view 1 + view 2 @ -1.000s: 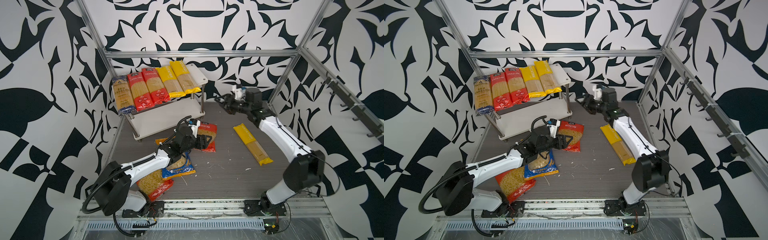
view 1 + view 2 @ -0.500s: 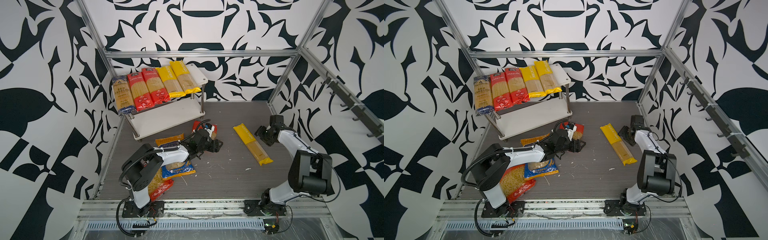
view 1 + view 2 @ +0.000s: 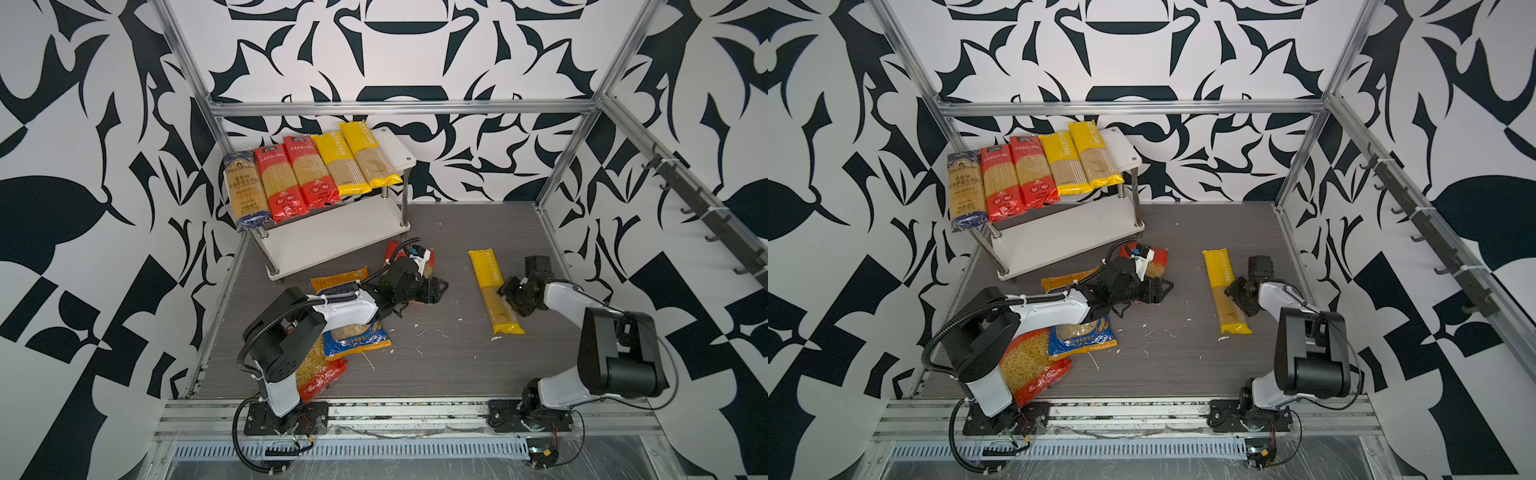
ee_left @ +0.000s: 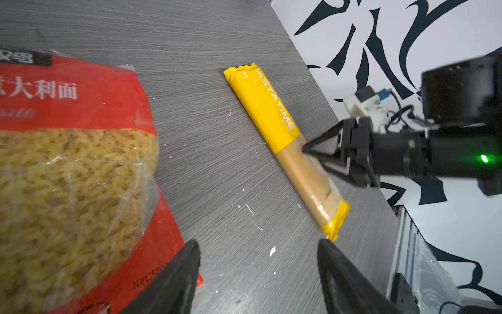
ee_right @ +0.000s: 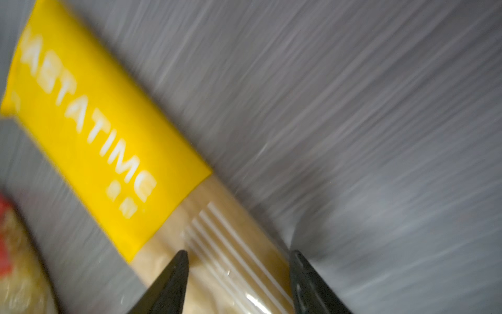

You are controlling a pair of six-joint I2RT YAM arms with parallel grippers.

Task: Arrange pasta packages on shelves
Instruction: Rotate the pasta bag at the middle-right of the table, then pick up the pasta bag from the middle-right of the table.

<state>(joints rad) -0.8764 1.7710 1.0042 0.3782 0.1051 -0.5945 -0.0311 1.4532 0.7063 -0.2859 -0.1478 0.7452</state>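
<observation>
The right gripper (image 5: 239, 255) hangs low over the long yellow plastic spaghetti pack (image 3: 494, 291). The pack lies flat on the grey floor, well apart from the white two-tier shelves (image 3: 332, 237), beyond their right-hand posts. The jaws are spread and pinch nothing yet. One finger sits over the pack's clear window and the other at its edge.

To grip well, I judge the jaws should centre across the narrow width near the pack's middle, then close gently so the brittle strands do not snap or sag. The left gripper (image 4: 259, 244) is also spread and empty, beside the red clear-windowed short-pasta bag (image 4: 81, 163) in front of the shelves.

A second ago the right arm reached high near the shelves' right end, and now it is folded down over the pack. The left gripper has slid farther from the shelves.
</observation>
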